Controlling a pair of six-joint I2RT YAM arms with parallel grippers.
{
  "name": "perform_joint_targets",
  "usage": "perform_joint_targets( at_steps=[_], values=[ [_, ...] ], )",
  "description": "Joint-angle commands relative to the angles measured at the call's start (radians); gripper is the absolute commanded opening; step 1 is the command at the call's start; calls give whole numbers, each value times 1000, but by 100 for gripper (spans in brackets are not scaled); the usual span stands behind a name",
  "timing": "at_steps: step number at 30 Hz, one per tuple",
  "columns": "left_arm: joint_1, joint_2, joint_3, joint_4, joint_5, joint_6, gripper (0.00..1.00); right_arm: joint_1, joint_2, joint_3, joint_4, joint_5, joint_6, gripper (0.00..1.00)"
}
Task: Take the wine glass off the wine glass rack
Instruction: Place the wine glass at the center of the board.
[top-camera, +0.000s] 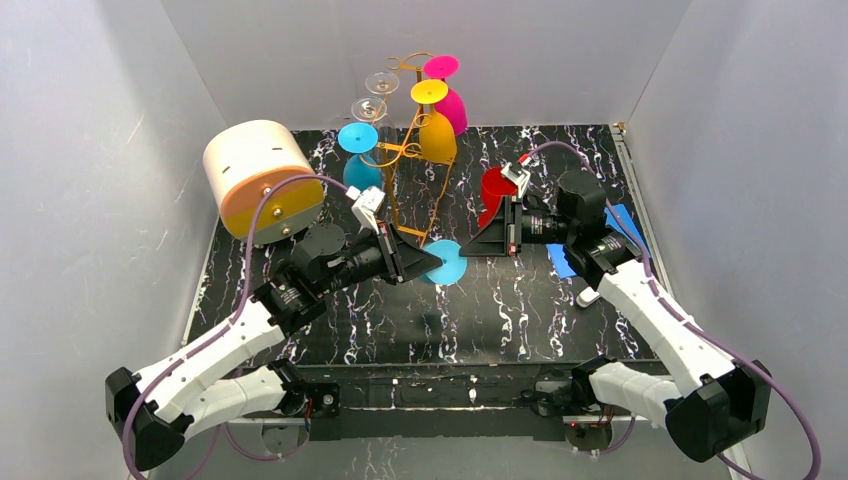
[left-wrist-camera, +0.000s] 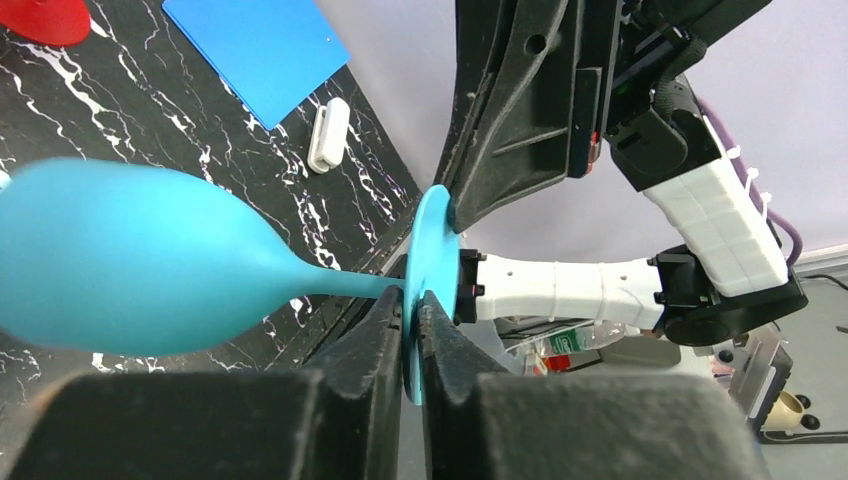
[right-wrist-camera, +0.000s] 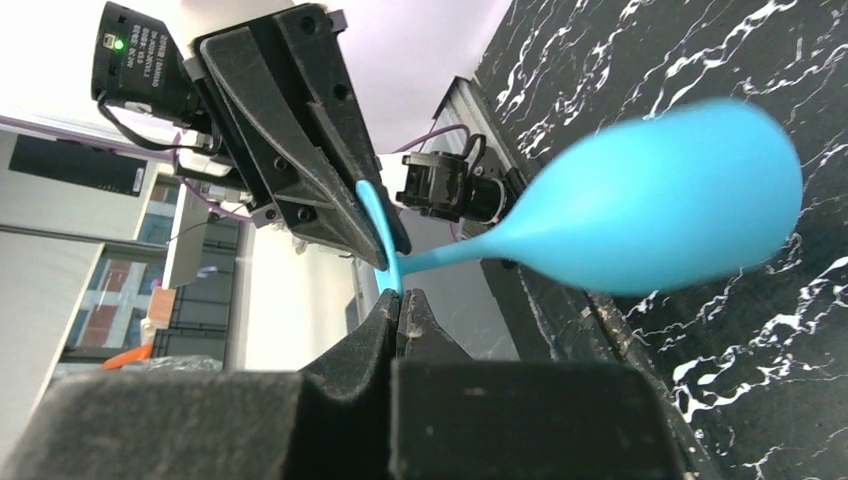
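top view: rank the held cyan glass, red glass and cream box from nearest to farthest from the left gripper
1. cyan glass: base pinched in the left gripper, mid table
2. red glass: behind it, to the right
3. cream box: back left corner

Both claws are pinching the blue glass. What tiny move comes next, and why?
Probably open the right gripper. It and the left gripper both pinch the blue glass by its foot, so one must let go before either arm moves away.
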Motion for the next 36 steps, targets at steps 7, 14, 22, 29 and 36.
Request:
perform_joint_targets(
  at_steps=[7, 14, 22, 29, 36],
  values=[
    [3, -20, 14, -38, 48, 73, 0, 30, 12, 34, 50, -18, -16, 7],
    [3, 6, 21, 23, 144, 85, 0, 74, 25, 8, 184, -56, 46, 27],
    [3, 29, 36, -22, 194, 102, 10, 106, -1, -8, 230, 12, 46, 1],
    [3, 32, 69, -98, 186, 130, 54, 106, -25, -29, 230, 77, 31, 1],
    [3, 61, 45, -67, 245, 87, 60, 108, -38, -42, 252, 174, 27, 1]
  ],
)
